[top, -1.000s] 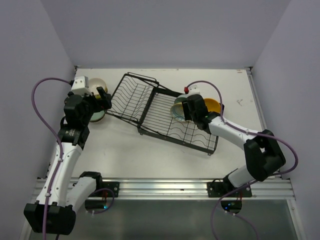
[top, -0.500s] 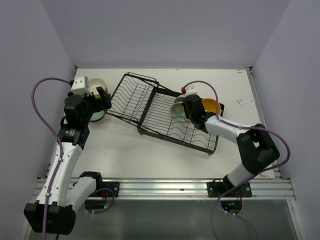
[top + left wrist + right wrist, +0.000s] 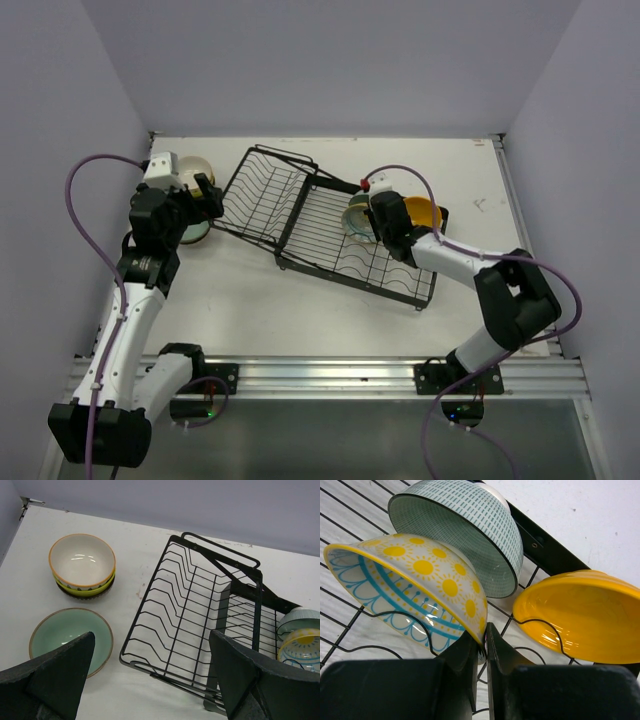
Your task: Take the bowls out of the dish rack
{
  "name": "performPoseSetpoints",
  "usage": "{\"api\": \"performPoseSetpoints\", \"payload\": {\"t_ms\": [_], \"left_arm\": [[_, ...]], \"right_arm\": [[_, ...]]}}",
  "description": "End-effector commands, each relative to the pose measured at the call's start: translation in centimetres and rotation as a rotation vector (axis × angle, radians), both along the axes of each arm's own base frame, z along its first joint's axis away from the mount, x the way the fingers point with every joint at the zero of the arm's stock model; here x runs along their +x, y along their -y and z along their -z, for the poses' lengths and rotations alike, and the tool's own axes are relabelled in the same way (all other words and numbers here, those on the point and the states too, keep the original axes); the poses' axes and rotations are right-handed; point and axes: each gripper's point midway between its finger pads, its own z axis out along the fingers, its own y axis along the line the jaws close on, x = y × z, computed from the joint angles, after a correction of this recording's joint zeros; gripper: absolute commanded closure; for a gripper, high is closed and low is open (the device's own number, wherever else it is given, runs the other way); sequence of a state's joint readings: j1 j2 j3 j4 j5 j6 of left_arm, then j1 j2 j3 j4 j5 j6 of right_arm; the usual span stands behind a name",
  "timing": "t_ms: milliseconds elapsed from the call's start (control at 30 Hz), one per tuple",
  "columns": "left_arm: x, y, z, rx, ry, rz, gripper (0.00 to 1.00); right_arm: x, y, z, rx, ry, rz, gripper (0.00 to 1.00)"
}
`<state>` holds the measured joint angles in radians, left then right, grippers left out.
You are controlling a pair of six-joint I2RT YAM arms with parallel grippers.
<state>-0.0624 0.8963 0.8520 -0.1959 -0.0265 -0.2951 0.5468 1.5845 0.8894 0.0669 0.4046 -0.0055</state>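
Observation:
The black wire dish rack lies mid-table; it also shows in the left wrist view. My right gripper is shut on the rim of a white bowl with yellow suns and blue lines, tilted on the flat section. Behind it leans a teal-dashed bowl, and an orange-yellow bowl sits to the right. My left gripper is open and empty near the basket section's left end. A pale teal bowl and a stack topped by a cream bowl rest on the table to the left.
White walls enclose the table on the left, back and right. The basket section of the rack holds nothing. The metal rail runs along the near edge.
The right gripper has shifted slightly left and down, and the sun-patterned bowl has hardly moved. The left arm has not moved.

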Motion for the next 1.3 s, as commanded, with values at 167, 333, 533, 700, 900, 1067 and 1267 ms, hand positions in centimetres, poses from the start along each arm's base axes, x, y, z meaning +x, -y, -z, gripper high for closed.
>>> {"api": "performPoseSetpoints", "payload": {"t_ms": [167, 333, 533, 700, 900, 1067, 1267], "left_arm": [[0.4, 0.6, -0.8, -0.005, 0.042, 0.027, 0.0], [0.4, 0.6, -0.9, -0.008, 0.043, 0.026, 0.0], [0.3, 0.6, -1.0, -0.003, 0.05, 0.028, 0.0], [0.3, 1.0, -0.9, -0.009, 0.048, 0.051, 0.0], [0.3, 1.1, -0.8, -0.009, 0.046, 0.058, 0.0], [0.3, 1.6, -0.9, -0.014, 0.052, 0.082, 0.0], [0.4, 1.9, -0.8, -0.019, 0.05, 0.103, 0.0]], "right_arm": [[0.9, -0.8, -6.7, 0.008, 0.206, -0.02, 1.0], [0.7, -1.0, -8.0, -0.063, 0.273, -0.022, 1.0], [0.7, -1.1, -10.1, -0.111, 0.339, -0.019, 1.0], [0.7, -1.0, -11.0, -0.123, 0.37, -0.017, 1.0], [0.4, -1.1, -12.0, -0.1, 0.396, -0.026, 1.0], [-0.3, -2.0, -12.4, -0.057, 0.377, -0.091, 1.0], [-1.6, -2.3, -11.6, -0.024, 0.301, -0.124, 1.0]]}}
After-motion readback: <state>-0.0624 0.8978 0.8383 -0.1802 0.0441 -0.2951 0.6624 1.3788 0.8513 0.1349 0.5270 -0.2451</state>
